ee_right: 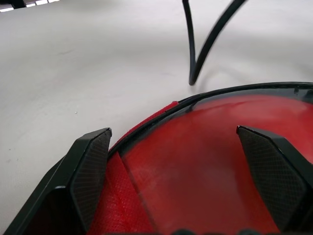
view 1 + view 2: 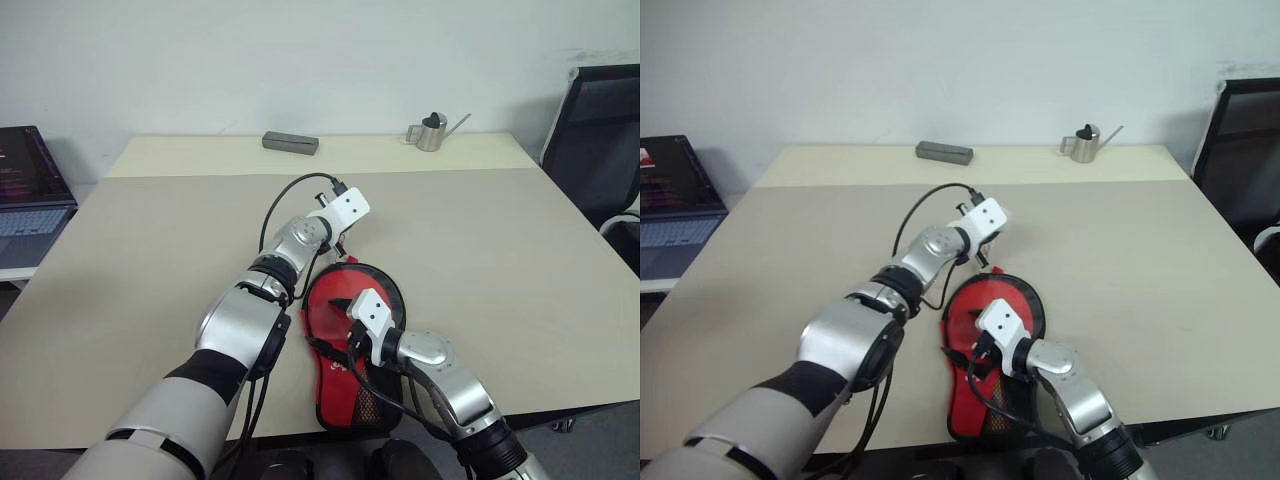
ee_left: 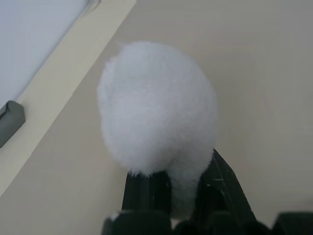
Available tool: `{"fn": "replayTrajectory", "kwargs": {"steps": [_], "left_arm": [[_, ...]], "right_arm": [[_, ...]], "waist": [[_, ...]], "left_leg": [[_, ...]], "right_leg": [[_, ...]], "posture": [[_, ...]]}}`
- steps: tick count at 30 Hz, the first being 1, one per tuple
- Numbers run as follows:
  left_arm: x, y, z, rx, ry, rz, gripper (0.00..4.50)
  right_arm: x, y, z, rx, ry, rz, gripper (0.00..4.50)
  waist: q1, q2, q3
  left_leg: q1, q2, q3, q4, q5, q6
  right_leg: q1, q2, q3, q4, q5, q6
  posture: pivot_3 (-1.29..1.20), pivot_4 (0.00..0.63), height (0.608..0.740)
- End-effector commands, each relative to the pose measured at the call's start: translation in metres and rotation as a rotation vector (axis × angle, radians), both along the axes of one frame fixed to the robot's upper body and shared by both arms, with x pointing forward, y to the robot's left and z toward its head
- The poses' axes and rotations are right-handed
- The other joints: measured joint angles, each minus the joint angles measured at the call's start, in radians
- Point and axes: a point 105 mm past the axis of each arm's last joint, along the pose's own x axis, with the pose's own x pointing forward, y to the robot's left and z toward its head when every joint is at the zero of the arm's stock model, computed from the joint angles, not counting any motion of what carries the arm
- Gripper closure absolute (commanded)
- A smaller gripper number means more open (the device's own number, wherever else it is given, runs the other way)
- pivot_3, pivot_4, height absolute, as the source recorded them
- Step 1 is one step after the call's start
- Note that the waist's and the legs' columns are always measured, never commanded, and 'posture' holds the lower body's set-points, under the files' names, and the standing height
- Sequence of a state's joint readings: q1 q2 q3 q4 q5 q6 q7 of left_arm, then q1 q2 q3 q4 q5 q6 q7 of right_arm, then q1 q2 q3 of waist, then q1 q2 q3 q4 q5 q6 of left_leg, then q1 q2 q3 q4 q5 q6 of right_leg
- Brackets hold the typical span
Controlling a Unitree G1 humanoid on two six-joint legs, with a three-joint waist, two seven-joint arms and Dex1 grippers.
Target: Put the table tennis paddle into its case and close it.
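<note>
The case (image 2: 338, 400), red with a black mesh pocket, lies near the table's front edge. In its round end rests the smooth red face of the table tennis paddle (image 1: 205, 166), ringed by a black rim; the handle is hidden. My right gripper (image 1: 172, 132) is open, one finger on each side above that red face. Just beyond the case's far rim, my left gripper (image 3: 183, 191) is shut on the case's white pom-pom (image 3: 156, 107).
A grey box (image 2: 290, 142) and a small metal watering can (image 2: 433, 132) stand at the table's far edge. A laptop (image 2: 25, 190) sits off to the left and a black chair (image 2: 605, 130) to the right. A black cable (image 1: 205, 44) loops past the case's rim.
</note>
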State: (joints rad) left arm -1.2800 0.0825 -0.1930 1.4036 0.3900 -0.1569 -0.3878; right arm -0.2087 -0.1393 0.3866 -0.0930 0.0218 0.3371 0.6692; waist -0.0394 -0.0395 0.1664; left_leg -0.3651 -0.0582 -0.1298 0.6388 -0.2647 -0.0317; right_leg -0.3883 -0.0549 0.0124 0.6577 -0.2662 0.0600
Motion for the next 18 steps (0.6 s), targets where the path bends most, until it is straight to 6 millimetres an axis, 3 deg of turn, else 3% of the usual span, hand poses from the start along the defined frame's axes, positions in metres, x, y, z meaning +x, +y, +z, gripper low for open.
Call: {"fn": "replayTrajectory", "kwargs": {"steps": [1,6,18], "left_arm": [[-0.002,-0.016,0.013,0.043,-0.035,-0.073,4.37],[-0.016,-0.019,-0.021,0.124,0.057,-0.144,4.37],[-0.020,-0.018,-0.023,0.035,0.114,-0.177,0.27]], "right_arm": [[-0.031,0.005,-0.057,-0.111,0.225,0.048,0.00],[-0.027,0.008,-0.054,-0.104,0.215,0.046,0.00],[-0.020,0.009,-0.054,-0.111,0.202,0.058,0.00]], "waist": [[-0.001,0.000,0.000],[-0.003,0.002,-0.001],[-0.006,0.005,-0.005]], "left_leg": [[0.000,0.000,0.001,0.000,-0.001,0.000],[0.001,0.000,0.001,0.000,-0.001,0.000],[0.002,0.000,0.001,0.000,-0.001,0.000]], "right_leg": [[0.000,0.000,0.000,0.000,0.000,0.000],[0.000,0.000,0.000,0.000,-0.001,-0.002],[0.000,0.001,0.000,0.001,-0.002,0.000]], "posture": [[0.00,0.150,0.740],[0.00,0.150,0.740],[0.00,0.150,0.740]]}}
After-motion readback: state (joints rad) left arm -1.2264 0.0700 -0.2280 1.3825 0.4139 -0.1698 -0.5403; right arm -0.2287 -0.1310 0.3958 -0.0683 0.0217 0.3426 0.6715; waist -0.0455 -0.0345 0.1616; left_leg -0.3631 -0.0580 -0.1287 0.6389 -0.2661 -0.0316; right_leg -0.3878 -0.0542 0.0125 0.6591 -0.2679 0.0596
